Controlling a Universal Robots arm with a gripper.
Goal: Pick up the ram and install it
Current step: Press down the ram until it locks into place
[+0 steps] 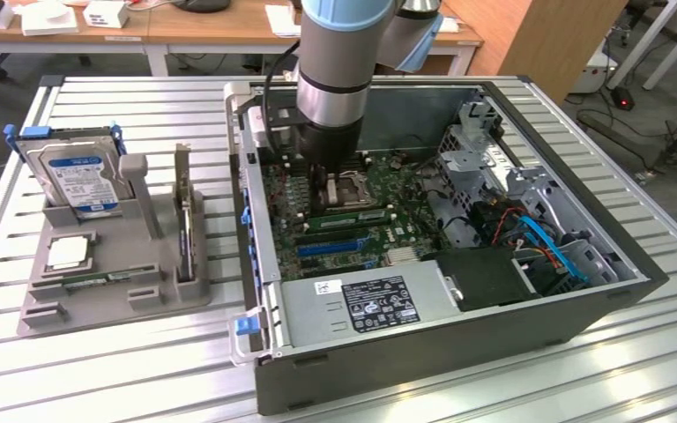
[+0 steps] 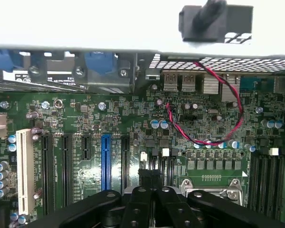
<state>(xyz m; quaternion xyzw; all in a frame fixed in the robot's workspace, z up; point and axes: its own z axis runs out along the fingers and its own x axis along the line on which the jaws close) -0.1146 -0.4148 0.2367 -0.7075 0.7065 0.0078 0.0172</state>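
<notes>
My gripper (image 1: 336,187) is down inside the open computer case (image 1: 433,352), just above the motherboard (image 1: 404,233) beside the CPU socket (image 2: 206,183). In the wrist view its black fingers (image 2: 138,202) are pressed together, so the gripper (image 2: 151,185) is shut. No green board shows between the fingers. A small dark block (image 2: 149,173) sits at their tips, and I cannot tell what it is. A thin green strip that looks like the ram (image 1: 89,281) lies flat in the front slot of the grey holder (image 1: 109,300), at the exterior view's left, far from the gripper.
The holder also carries a silver-and-blue hard drive (image 1: 78,181), an upright card with a metal bracket (image 1: 183,220) and a square chip (image 1: 68,253). Black slots with white latches (image 2: 266,178), a blue slot (image 2: 106,161) and a red-black wire (image 2: 228,128) surround the socket. The power supply (image 1: 368,304) fills the case's front.
</notes>
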